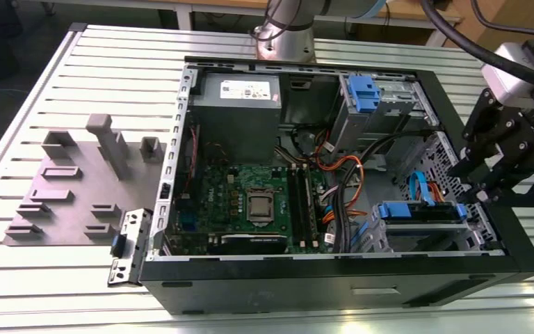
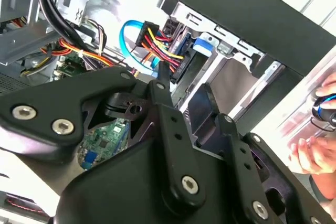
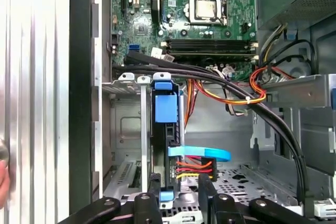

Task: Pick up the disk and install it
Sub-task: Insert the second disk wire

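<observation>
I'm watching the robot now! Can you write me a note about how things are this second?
Gripper: at the disk's near end; grip cannot be judged.
Disk: edge-on in the drive cage, with a blue cable and coloured wires beside it.
Done: disk is in its bay.
Left: whether it is fully seated does not show.

No print reads clearly; the power supply [image 1: 236, 92] bears a white sticker, perhaps text, illegible.
</observation>
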`<act>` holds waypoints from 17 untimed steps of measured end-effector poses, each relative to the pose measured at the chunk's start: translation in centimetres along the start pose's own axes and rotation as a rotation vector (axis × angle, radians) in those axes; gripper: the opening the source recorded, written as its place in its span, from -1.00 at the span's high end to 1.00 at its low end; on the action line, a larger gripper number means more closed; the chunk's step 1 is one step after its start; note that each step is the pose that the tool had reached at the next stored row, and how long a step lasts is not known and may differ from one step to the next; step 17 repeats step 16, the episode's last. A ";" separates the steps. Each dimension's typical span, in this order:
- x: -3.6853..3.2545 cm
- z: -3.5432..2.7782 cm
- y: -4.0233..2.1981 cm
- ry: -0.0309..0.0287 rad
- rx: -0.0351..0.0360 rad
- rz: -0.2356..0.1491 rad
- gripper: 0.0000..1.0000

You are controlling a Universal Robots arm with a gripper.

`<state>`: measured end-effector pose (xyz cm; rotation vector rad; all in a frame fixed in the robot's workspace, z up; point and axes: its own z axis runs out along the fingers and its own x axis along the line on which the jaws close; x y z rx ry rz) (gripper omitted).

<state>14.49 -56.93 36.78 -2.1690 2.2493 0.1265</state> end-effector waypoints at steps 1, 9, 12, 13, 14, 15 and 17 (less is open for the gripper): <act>0.00 -0.01 0.14 0.0006 0.0001 0.000 0.17; 0.09 0.26 1.90 0.0004 0.0002 0.000 0.17; 0.10 0.27 1.98 0.0004 0.0002 0.000 0.17; 0.09 0.26 2.00 0.0005 0.0001 0.000 0.17; 0.09 0.26 2.01 0.0004 0.0001 0.000 0.17; 0.09 0.26 2.01 0.0004 0.0001 0.000 0.17; 0.09 0.26 2.01 0.0005 0.0002 0.000 0.17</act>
